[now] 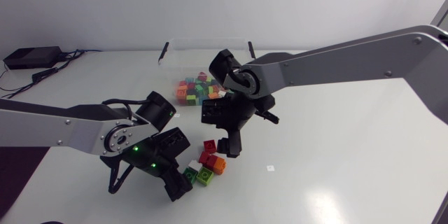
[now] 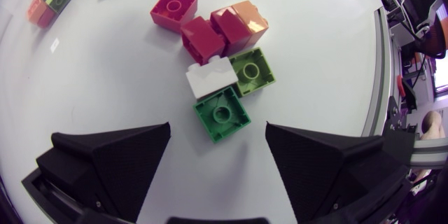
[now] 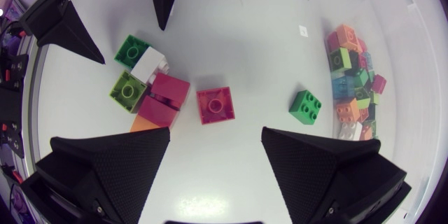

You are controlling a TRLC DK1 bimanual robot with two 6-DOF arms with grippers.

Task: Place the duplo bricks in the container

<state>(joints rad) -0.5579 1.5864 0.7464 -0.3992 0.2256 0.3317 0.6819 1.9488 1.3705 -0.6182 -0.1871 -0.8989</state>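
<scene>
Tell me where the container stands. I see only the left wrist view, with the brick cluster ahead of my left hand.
Observer: The head view shows the clear container at the far side of the table, beyond the right arm.
Operator: Report the right hand's state.
Observer: The right hand is open. A lone red brick lies just ahead of the gap between its fingers, and neither finger seems to touch it.
Operator: Say what the container holds.
Observer: Many mixed-colour bricks are piled at its near end, apparently inside the walls.
</scene>
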